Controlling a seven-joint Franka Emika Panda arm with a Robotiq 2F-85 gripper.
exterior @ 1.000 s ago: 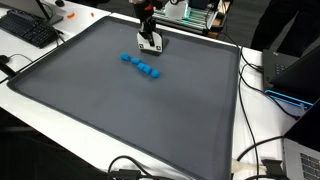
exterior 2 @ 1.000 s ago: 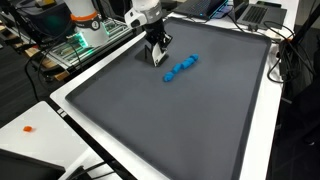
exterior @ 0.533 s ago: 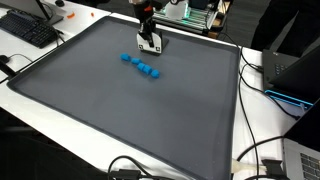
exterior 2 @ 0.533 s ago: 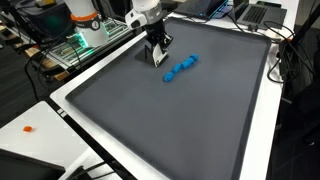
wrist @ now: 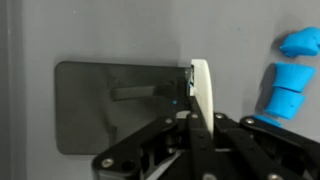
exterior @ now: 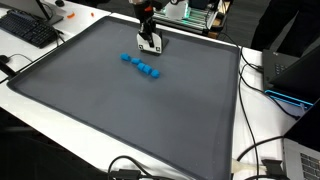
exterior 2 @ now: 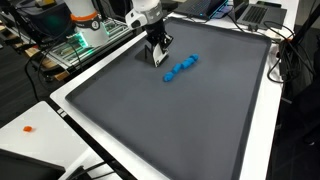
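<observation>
— Where is the tool (exterior: 150,43)?
— Upper middle of the frame in both exterior views, low over the dark grey rubbery mat (exterior: 130,120) that covers the white tabletop (exterior 2: 40,145). Its jaws are clenched on a thin white flat piece (wrist: 201,90), which points down at the mat.
— And the nearest things?
— A slanting row of small bright blue blocks (exterior: 141,66), just below the tool in that view. In the wrist view about four of them sit at the right edge, apart from the white piece.
— How would you handle this well?
— I'd judge a firm, level grip matters, because the piece is thin and could twist. Any sideways move should be slow and mind the row, since loose blocks scatter easily.
— Counts?
— One tool, one white piece, one mat. The blocks look like five, though they are small and run together, so I wouldn't swear to it.
</observation>
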